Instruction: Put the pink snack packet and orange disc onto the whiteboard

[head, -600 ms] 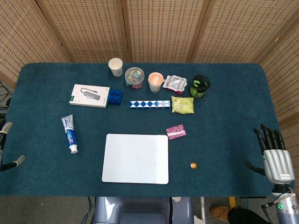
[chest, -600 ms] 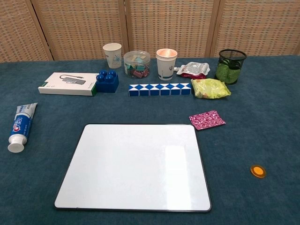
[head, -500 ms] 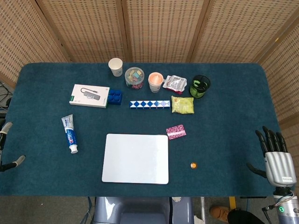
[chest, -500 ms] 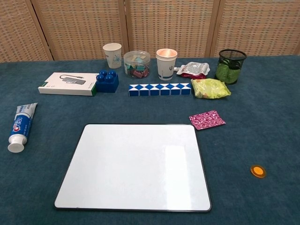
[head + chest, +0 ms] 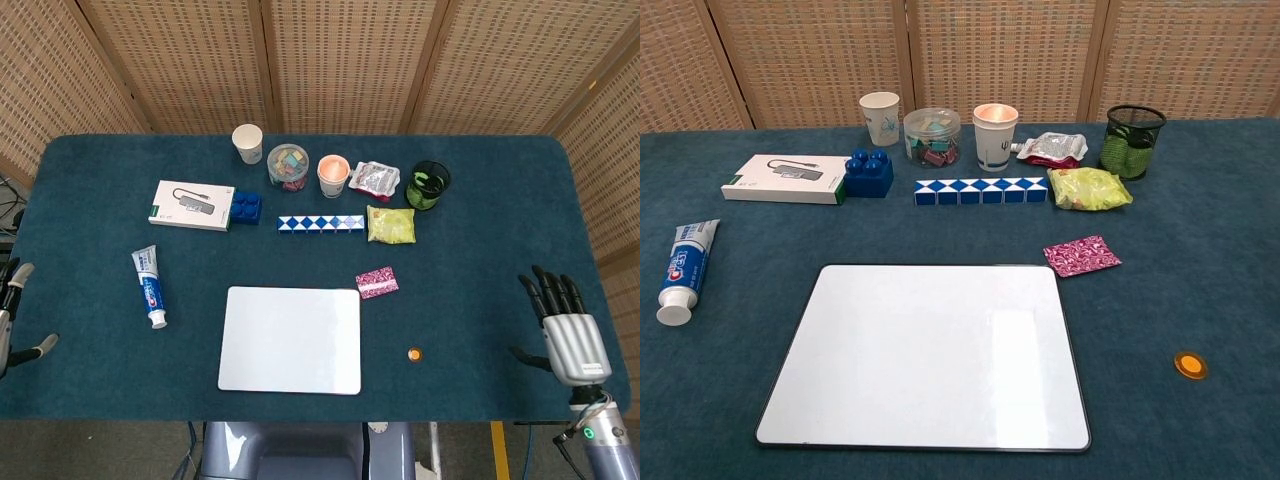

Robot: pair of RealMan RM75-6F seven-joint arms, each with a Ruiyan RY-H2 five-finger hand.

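The pink snack packet point(image 5: 377, 282) point(image 5: 1081, 255) lies flat on the blue cloth just past the whiteboard's far right corner. The orange disc point(image 5: 414, 353) point(image 5: 1189, 365) sits to the right of the whiteboard point(image 5: 291, 339) point(image 5: 927, 353), near the front edge. My right hand point(image 5: 564, 325) hovers at the table's right front, fingers spread, holding nothing, well right of the disc. My left hand point(image 5: 14, 318) shows only partly at the left edge of the head view, fingers apart and empty. The chest view shows neither hand.
Along the back stand a paper cup point(image 5: 247, 142), a jar of clips point(image 5: 288, 165), a second cup point(image 5: 333, 175), a foil packet point(image 5: 375, 179) and a mesh pot point(image 5: 428, 184). A white box point(image 5: 190, 205), blue block point(image 5: 245, 207), blue-white snake point(image 5: 320, 222), green packet point(image 5: 390, 224) and toothpaste point(image 5: 149, 285) lie nearer.
My right hand has moved left and slightly toward the table's middle, still open. The left hand shifted slightly. Packet, disc and whiteboard have not moved.
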